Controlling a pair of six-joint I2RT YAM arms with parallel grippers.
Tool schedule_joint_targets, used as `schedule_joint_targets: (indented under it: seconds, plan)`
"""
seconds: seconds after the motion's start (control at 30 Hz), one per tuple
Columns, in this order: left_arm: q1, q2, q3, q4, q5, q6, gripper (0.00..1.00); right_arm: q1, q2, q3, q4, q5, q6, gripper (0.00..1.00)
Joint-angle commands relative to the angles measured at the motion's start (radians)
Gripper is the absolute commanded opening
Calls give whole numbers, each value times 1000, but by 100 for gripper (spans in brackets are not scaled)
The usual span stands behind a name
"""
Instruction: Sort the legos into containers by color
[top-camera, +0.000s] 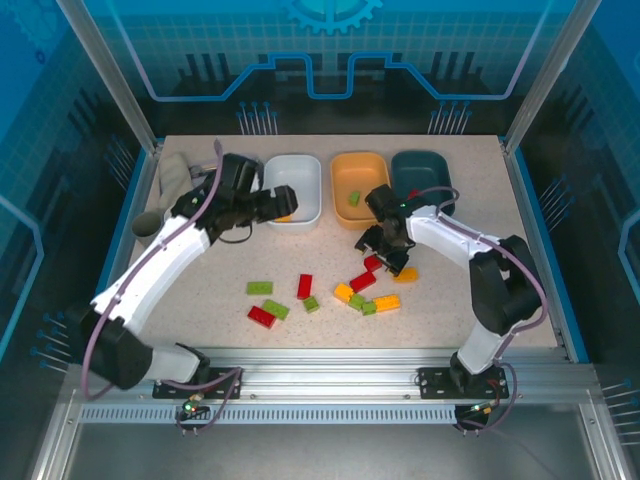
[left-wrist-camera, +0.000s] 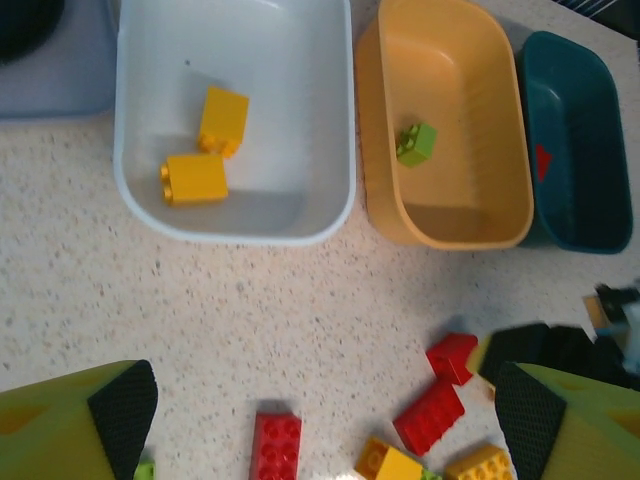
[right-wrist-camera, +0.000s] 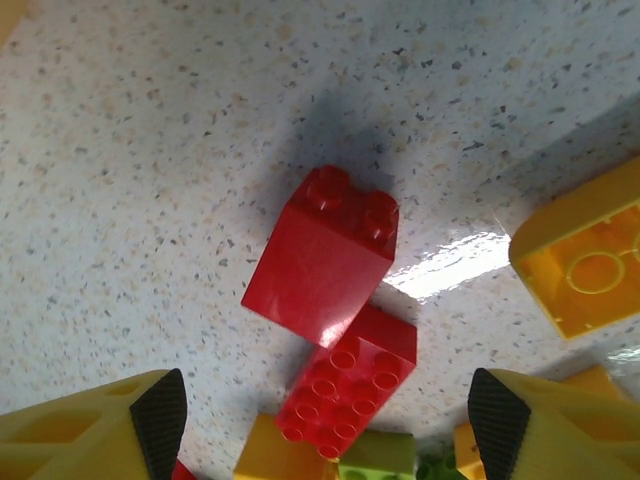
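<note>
Plainly, the coming move turns on the right tool (right-wrist-camera: 327, 410) and the red sloped brick (right-wrist-camera: 322, 255) lying just ahead of it on the tabletop (right-wrist-camera: 150, 150). In the right wrist view the brick sits roughly midway between the two fingers but a little beyond their tips, studs toward the upper right, its long axis on a diagonal rather than square to the closing line. A flat red brick (right-wrist-camera: 350, 385) touches its lower edge and runs on the same diagonal, its near end reaching in between the tips, so a pinch from here would probably meet that one first. A yellow brick (right-wrist-camera: 580, 260) lies near on the right, apart from both. The right tool is spread wide and holds nothing; neither pad touches a brick. From above, it hangs over the red pieces (top-camera: 372, 263), with the teal tub (top-camera: 422, 172) just behind it, which looks like the place for red. The left tool (left-wrist-camera: 325, 400) is likewise released and empty, hovering by the white tub (left-wrist-camera: 280, 100), where two yellow bricks (left-wrist-camera: 195, 178) lie; the orange tub (left-wrist-camera: 470, 120) has one green brick (left-wrist-camera: 416, 142). The right arm is clearly the nearer one to the red bricks.
</note>
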Motion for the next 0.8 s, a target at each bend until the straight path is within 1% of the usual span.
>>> schedule_joint_targets:
  seconds: [0.0, 0.17, 0.37, 0.47, 0.67, 0.77]
  plan:
    - [-11, -67, -94, 83, 50, -57, 91, -13, 42, 39, -15, -22, 109, 76]
    - [-22, -147, -158, 45, 49, -72, 91, -27, 93, 52, 7, -39, 140, 72]
    - [-39, -181, -180, 41, 55, -79, 91, -43, 138, 53, 62, -43, 140, 64]
    - [-51, -180, -180, 38, 56, -76, 90, -49, 164, 63, 55, -45, 138, 57]
    - [-64, -177, -173, 48, 61, -80, 90, -55, 166, 31, 74, -30, 145, 37]
    - [-73, -177, -176, 56, 60, -84, 90, -57, 159, 29, 68, -28, 140, 34]
